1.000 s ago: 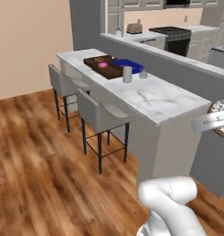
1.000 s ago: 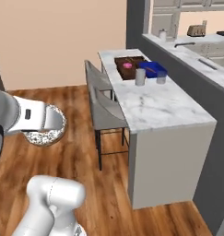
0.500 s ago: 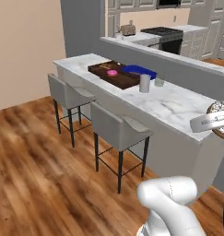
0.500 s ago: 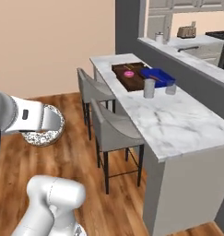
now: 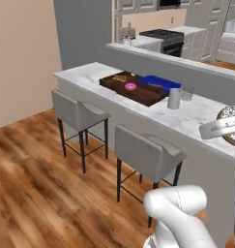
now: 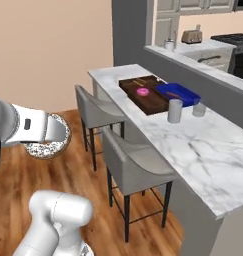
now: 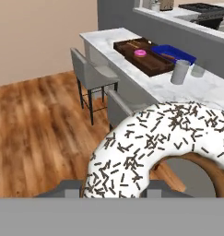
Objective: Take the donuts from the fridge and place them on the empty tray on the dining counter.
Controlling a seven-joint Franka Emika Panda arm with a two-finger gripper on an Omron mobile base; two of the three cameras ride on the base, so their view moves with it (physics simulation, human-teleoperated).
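My gripper [image 6: 54, 134] is shut on the brown donut with pale speckled icing [image 6: 48, 145], held in the air short of the dining counter [image 6: 205, 150]. The same donut [image 7: 145, 143] looms large in the hand view and hides the fingertips; it also shows at the right edge of the left base view [image 5: 230, 114]. The pink donut [image 5: 130, 86] lies on the wide dark brown tray [image 5: 149, 96] on the counter, also seen as pink donut [image 6: 142, 92] on tray [image 6: 154, 103]. The fridge is partly in view at the upper right edge of the left base view.
A squarer brown tray with yellowish sticks [image 6: 137, 81] and a blue tray [image 6: 179, 93] adjoin the wide tray. A grey cup [image 6: 175, 110] and a glass [image 6: 199, 109] stand just nearer. Two grey stools [image 6: 95, 107] [image 6: 135, 167] line the counter's front. Wood floor lies to the left.
The whole picture has shifted as the base drove: the counter and trays now stand closer and more central. The donut stays in the shut gripper.
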